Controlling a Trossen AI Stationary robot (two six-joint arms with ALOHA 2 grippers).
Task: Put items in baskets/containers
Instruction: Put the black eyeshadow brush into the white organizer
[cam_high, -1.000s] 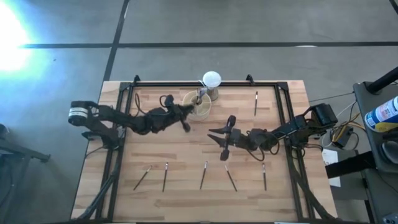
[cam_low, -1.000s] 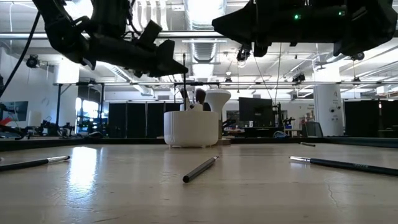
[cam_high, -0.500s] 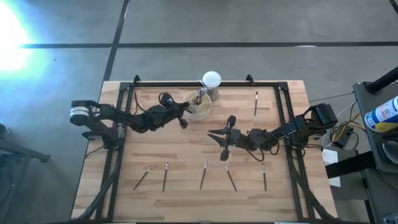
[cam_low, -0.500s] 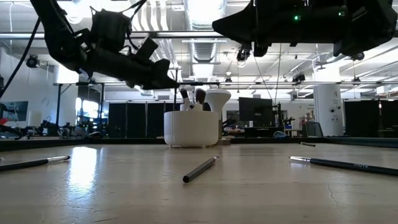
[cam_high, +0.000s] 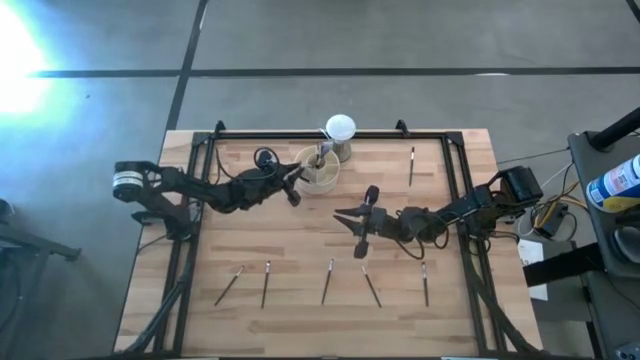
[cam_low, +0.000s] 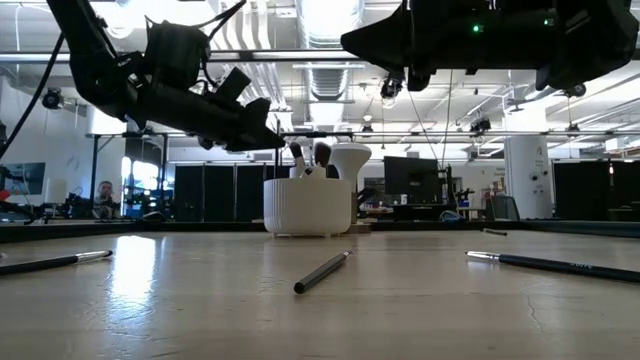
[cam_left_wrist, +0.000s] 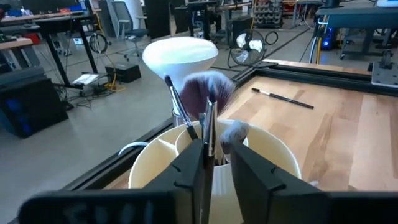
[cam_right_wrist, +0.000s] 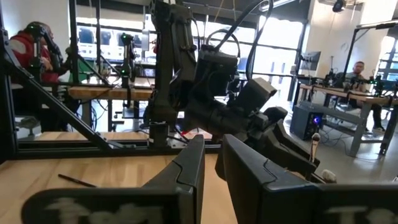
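The cream cup (cam_high: 318, 170) stands near the table's far edge with several brushes upright in its compartments (cam_left_wrist: 273, 155). My left gripper (cam_high: 296, 182) reaches level to the cup's rim from the left and is open. A thin dark brush handle (cam_left_wrist: 207, 134) stands in the cup between its fingers (cam_left_wrist: 217, 168). My right gripper (cam_high: 340, 216) hovers over the table's middle, pointing left. Its fingers show a narrow gap with nothing in it (cam_right_wrist: 213, 162). Several loose brushes lie flat in a row near the front edge (cam_high: 327, 281). My left gripper has one finger (cam_left_wrist: 189, 171) right beside the upright brush handle (cam_left_wrist: 206, 149), and I cannot tell whether they touch. The other finger stands clear of the handle. The brush stands in the cup with its head up.
A white ball on a small stand (cam_high: 340, 130) sits just behind the cup. One brush (cam_high: 412, 165) lies at the far right. A black frame rail (cam_high: 330, 133) runs around the table. In the low view brushes lie at the left (cam_low: 55, 261), middle (cam_low: 322, 271) and right (cam_low: 555, 264).
My left gripper has come down and a little toward the far edge, to the cup's rim. The brush it carried upright above the cup now stands down inside the cup.
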